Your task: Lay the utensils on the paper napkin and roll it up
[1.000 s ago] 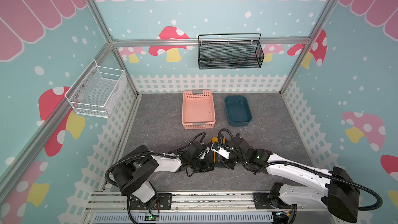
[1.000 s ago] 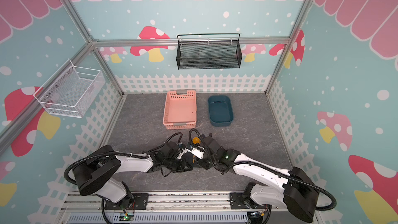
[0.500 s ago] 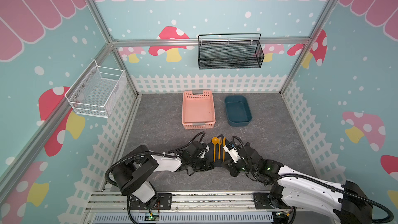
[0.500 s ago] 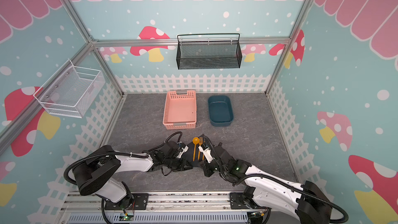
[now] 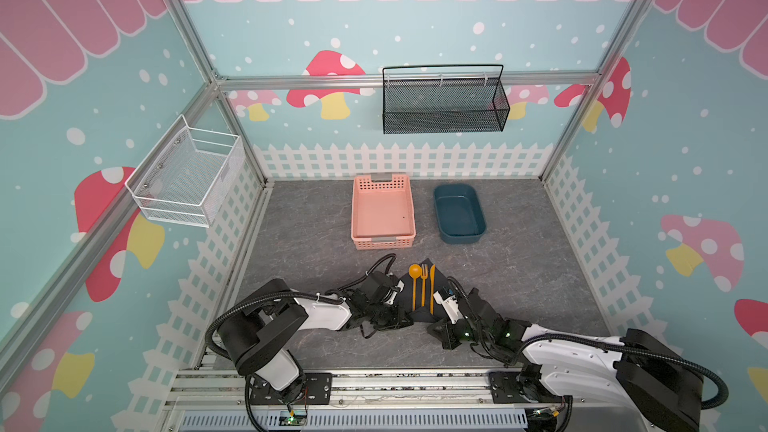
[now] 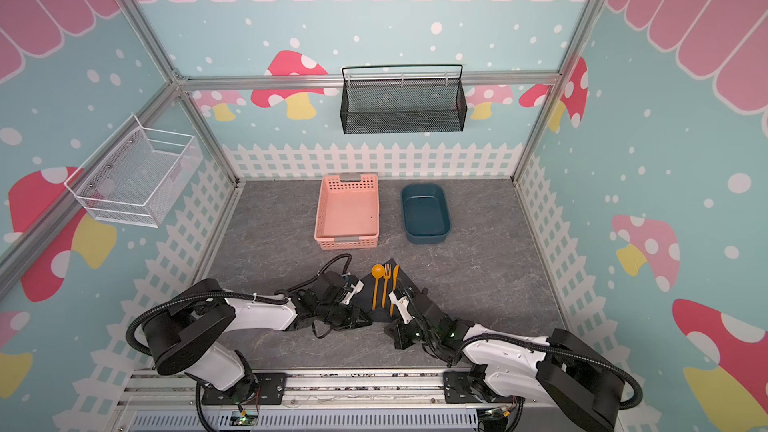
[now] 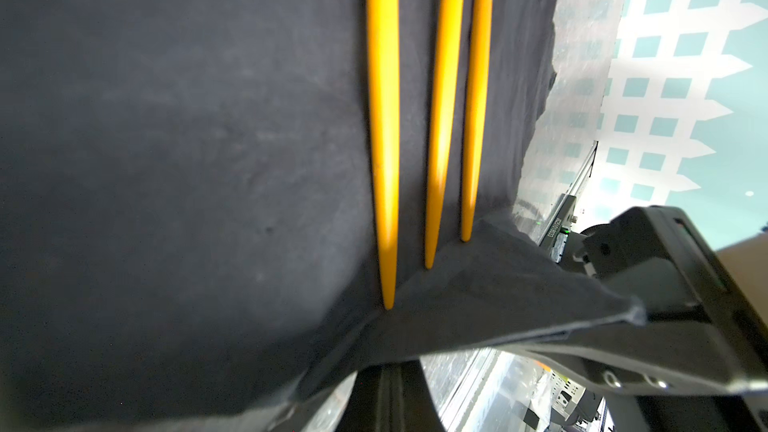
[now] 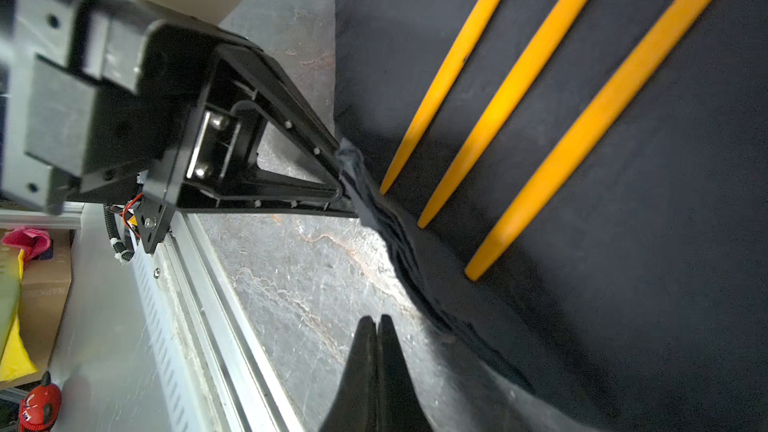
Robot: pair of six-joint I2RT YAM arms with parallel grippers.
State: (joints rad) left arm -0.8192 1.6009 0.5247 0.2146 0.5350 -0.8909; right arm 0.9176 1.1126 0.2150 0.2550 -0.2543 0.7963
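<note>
Pinching the paper napkin (image 7: pixel 187 160) edge
Left hand (image 8: pixel 348 184) grips it by the utensils (image 8: pixel 517 89); right hand (image 8: pixel 376 330) clenched just beside it.

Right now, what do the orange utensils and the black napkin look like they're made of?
The utensils: probably plastic, smooth, uniform orange-yellow with soft glossy highlights along the handles. The napkin: matte black, thin paper or cloth-like sheet; it wrinkles and bunches where it is lifted.
</note>
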